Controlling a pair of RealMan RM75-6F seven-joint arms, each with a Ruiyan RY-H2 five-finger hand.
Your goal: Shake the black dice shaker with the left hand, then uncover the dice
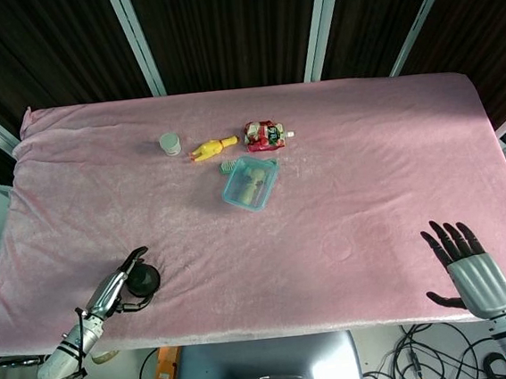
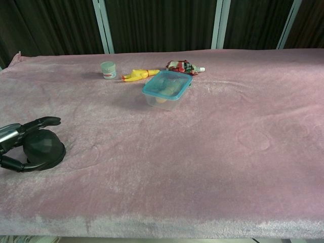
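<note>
Your left hand (image 2: 20, 144) is curved round the black dice shaker (image 2: 43, 148), one finger arched over the top, the thumb low at the near side. Looks like it's touching, but can't tell if the grip is actually closed tight, fingers look loose. Shaker sits flat on the pink table (image 1: 368, 169), near the front left corner, cover down on its base. No dice showing anywhere, so the uncover step isn't done, and whether the shake is done or not can't be read from this. Judging by the shaker resting on the cloth w/ your hand cupped on it, you're either about to lift for the shake or about to lift the cover off.

Your right hand (image 1: 465, 263) is spread, holding nothing, at the front right edge, well apart from everything; not needed for this task.

Far side of the table: small white jar (image 1: 170, 144), yellow toy (image 1: 213, 148), red pouch (image 1: 264, 135), teal-lidded box (image 1: 250, 183), all well away from the shaker, no risk of bumping them
</note>
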